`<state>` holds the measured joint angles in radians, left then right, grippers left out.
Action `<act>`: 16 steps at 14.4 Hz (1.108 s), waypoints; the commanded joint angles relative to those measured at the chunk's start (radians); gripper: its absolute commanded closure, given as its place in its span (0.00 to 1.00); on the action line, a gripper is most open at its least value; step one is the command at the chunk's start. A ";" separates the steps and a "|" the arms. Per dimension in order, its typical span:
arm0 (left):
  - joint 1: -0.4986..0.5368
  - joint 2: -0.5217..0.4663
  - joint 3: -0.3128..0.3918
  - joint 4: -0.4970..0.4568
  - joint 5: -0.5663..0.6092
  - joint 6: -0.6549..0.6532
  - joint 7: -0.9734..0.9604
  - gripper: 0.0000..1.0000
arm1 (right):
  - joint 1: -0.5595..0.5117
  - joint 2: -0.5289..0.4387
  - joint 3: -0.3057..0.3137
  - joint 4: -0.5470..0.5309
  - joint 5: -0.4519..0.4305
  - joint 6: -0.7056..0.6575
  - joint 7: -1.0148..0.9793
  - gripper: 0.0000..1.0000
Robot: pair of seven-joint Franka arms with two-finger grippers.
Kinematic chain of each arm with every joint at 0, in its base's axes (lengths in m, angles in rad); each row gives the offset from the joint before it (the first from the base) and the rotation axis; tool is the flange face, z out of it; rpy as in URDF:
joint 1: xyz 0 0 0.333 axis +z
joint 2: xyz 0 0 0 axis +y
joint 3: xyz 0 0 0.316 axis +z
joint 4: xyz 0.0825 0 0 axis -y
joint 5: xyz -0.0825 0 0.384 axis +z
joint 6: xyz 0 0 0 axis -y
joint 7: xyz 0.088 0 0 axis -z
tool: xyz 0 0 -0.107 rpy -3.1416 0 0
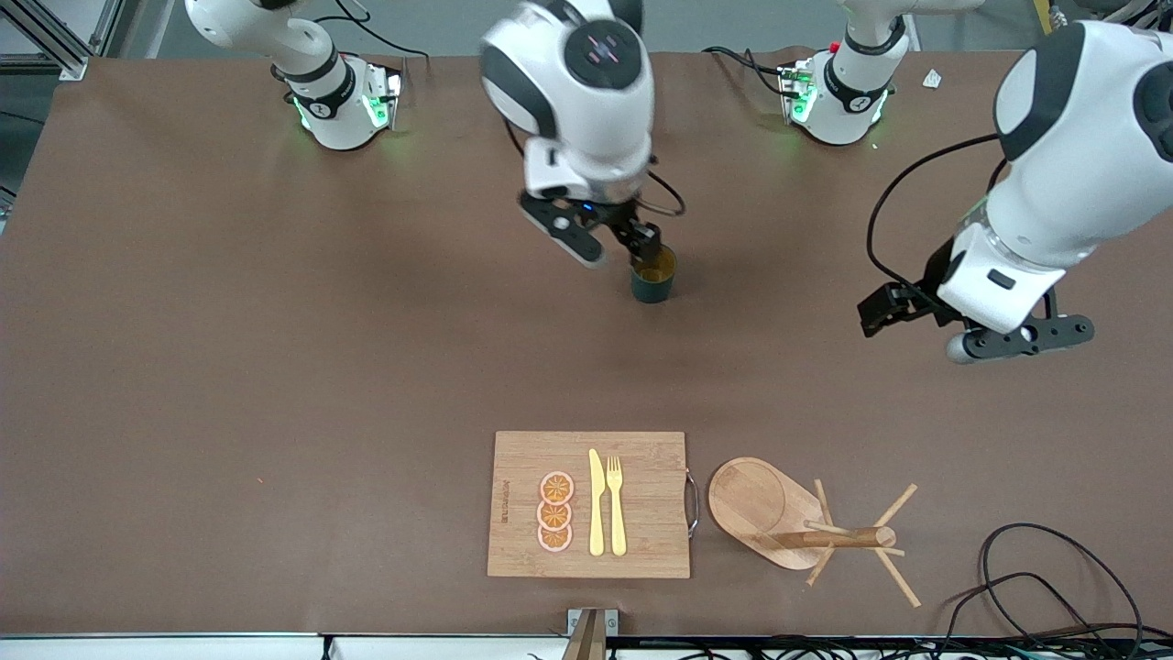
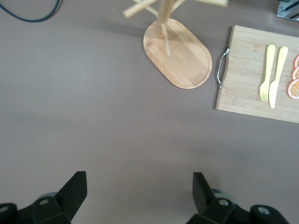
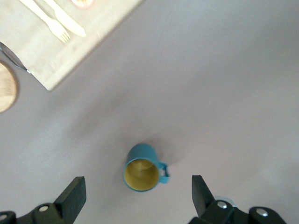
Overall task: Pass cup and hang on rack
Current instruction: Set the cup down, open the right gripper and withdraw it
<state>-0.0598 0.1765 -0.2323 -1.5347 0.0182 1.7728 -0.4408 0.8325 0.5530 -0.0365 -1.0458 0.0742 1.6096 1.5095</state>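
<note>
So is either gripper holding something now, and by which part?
Nothing is held. The right gripper is open above the cup standing on the table; the left gripper is open and empty.

A brown desk [image 1: 229, 367] fills the frame under even lighting. Black cables [image 1: 1054, 587] lie at lower right; an aluminium frame [image 1: 55, 37] at upper left.

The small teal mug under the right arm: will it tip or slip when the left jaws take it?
The small smooth teal mug stands upright on the table, probably stable. Its loop handle could make it swing if pinched there.
</note>
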 commanded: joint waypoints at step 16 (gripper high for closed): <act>-0.012 -0.083 -0.573 -0.475 0.393 0.273 -0.930 0.01 | -0.539 -0.565 0.007 -0.579 -0.071 -0.079 -1.095 0.00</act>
<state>-0.0725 0.0985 -0.7717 -1.9681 0.3608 2.0107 -1.2898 0.3509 0.0509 -0.0491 -1.5382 0.0119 1.5062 0.4931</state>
